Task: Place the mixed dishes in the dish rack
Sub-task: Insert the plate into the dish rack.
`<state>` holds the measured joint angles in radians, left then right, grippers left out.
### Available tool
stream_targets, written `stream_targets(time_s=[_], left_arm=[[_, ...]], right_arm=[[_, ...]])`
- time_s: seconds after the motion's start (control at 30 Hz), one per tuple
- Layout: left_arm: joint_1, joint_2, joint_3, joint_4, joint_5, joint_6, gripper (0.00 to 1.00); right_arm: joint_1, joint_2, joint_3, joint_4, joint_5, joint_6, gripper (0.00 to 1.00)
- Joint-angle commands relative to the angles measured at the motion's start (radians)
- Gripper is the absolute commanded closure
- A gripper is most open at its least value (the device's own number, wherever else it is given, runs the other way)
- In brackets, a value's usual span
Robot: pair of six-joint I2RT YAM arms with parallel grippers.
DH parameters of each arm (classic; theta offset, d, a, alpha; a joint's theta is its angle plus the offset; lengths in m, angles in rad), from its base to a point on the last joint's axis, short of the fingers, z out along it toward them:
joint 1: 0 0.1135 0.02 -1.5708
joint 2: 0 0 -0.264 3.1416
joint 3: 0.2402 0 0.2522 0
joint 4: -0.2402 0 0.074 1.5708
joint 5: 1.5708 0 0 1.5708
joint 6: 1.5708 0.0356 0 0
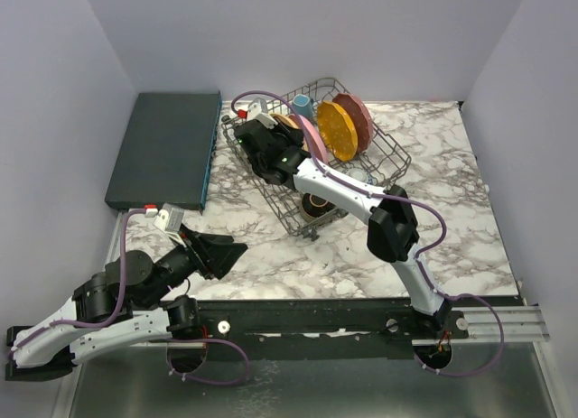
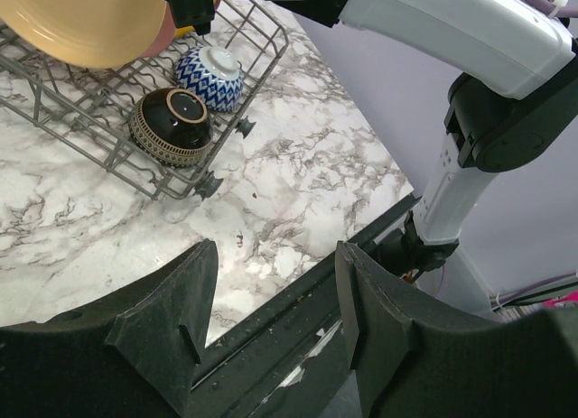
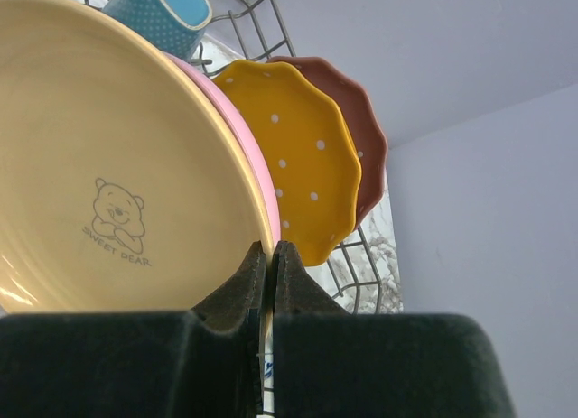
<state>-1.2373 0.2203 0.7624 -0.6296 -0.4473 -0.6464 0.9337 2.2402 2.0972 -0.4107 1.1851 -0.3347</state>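
Right gripper [image 3: 268, 252]: clamped on the lower rim of the tan plate [image 3: 108, 165]; the two fingers are almost together.
Tan plate: glossy pale tan, with a small bear drawing and the words "SWEET BEAR"; it stands on edge, up and left from the fingers, at the dish rack [image 1: 384, 161]. I cannot tell if it rests on the wires.
Pink plate [image 3: 265, 188]: just behind the tan one; only a thin rim shows.
Orange plate [image 3: 302, 161]: next one beyond, wavy edge, white dots.
Dark red plate [image 3: 368, 138]: farthest from the fingers.
Blue mug [image 3: 167, 12]: above the plates.
Left gripper [image 2: 275, 269]: fingers spread wide, holding nothing, over the table [image 2: 307, 165].
Brown bowl [image 2: 172, 125], blue-white bowl [image 2: 209, 75]: ahead and left of it, upside down in the rack corner.
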Motion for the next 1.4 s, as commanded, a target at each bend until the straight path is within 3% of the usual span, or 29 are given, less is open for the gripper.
stream_targets(time_s=[0.0,0.87,1.03,1.13,1.37], left_arm=[[0.001,-0.013,0.000,-0.002,-0.027,0.001,0.40],[0.001,-0.010,0.003,-0.008,-0.040,0.005,0.39],[0.002,-0.013,0.003,-0.011,-0.041,0.004,0.39],[0.002,-0.012,0.003,-0.012,-0.042,0.004,0.39],[0.002,-0.011,0.005,-0.015,-0.045,0.004,0.39]], right_arm=[[-0.004,-0.003,-0.001,0.029,0.033,-0.007,1.00],[0.045,0.101,0.064,-0.026,0.020,0.010,0.99],[0.056,0.108,0.069,-0.024,0.022,0.014,0.90],[0.059,0.107,0.066,-0.027,0.025,0.019,0.79],[0.065,0.093,0.064,-0.031,0.033,0.024,0.69]])
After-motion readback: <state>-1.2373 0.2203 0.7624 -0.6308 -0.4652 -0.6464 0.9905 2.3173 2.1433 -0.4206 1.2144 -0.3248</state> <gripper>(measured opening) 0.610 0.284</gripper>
